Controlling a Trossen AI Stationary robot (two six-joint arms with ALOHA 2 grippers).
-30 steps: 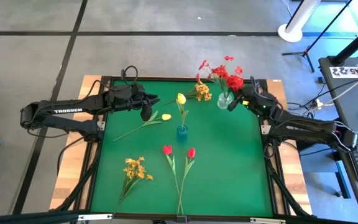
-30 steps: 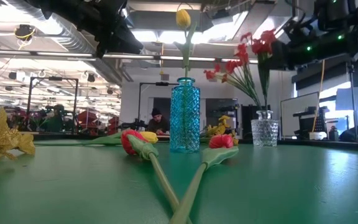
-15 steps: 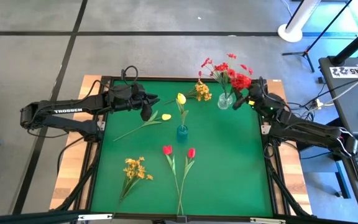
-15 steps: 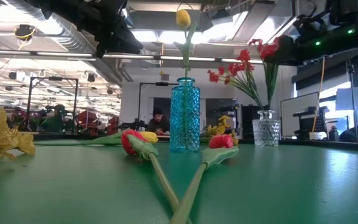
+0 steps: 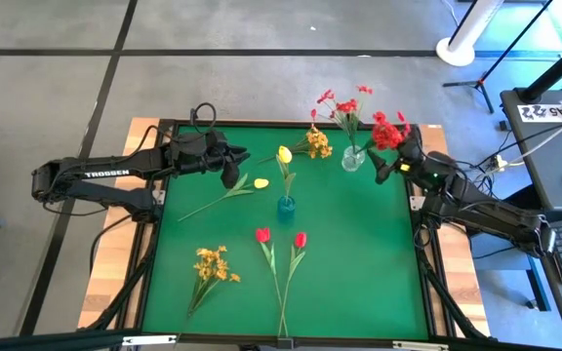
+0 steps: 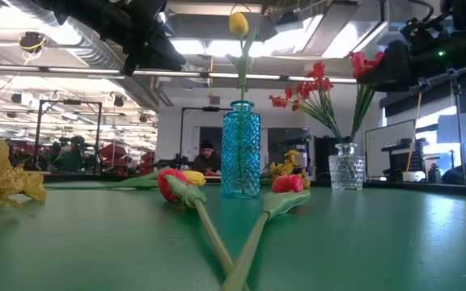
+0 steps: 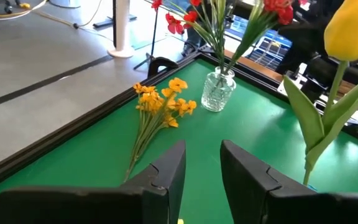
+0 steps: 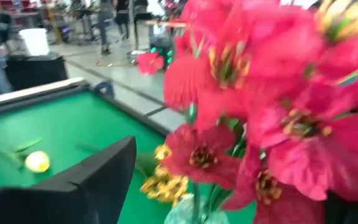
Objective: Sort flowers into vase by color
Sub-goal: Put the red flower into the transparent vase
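Your right gripper [image 5: 386,161] lets go of the red blossom spray [image 5: 389,132] with its thin, springy stem, feet in the clear vase [image 5: 353,157] just beside the jaws, while the left gripper's [image 7: 202,168] jaws stand spread, empty.

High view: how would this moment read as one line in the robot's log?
right claw: at red spray in clear vase | left claw: open, near lying yellow tulip
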